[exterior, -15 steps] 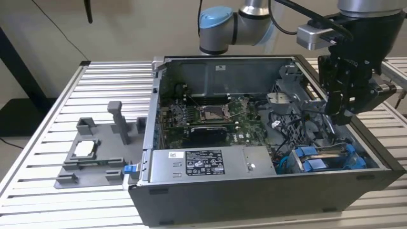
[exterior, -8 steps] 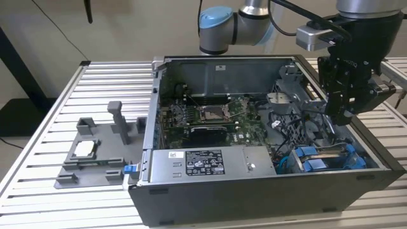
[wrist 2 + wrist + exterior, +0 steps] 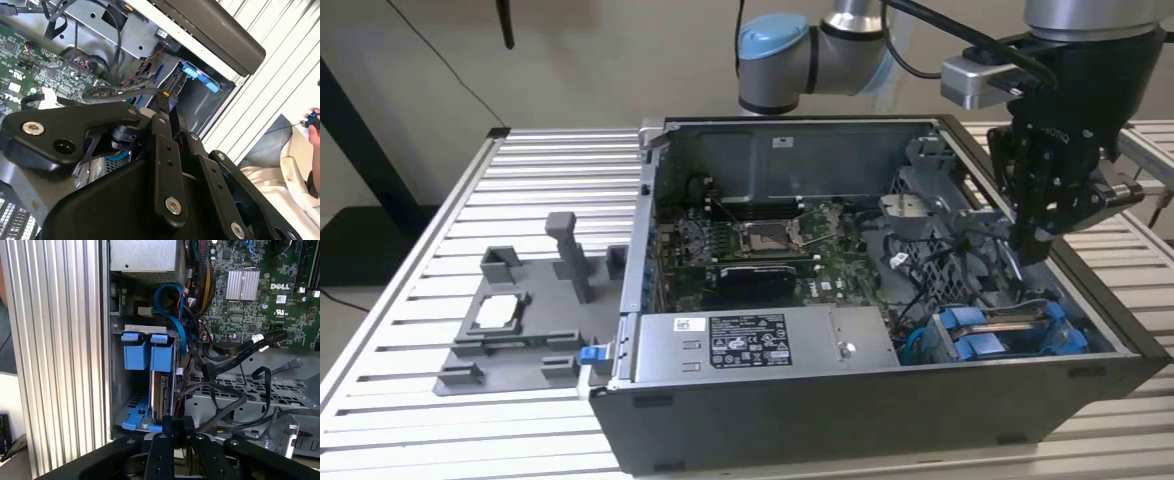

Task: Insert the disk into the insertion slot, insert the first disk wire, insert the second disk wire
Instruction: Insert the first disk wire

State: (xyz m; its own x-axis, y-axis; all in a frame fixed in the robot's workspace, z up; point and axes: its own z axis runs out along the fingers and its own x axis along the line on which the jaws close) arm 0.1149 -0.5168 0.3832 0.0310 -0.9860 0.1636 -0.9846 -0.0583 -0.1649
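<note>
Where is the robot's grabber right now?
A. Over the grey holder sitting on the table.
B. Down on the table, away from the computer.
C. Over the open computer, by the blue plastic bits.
C: in the exterior view the gripper hangs over the open computer case, close to the blue-trimmed insertion slot; the grey holder sits apart at the exterior view's left.

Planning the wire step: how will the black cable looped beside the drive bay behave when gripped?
The black cable probably flops, since it lies in loose loops over the perforated metal cage. Being thin, it is likely light.
</note>
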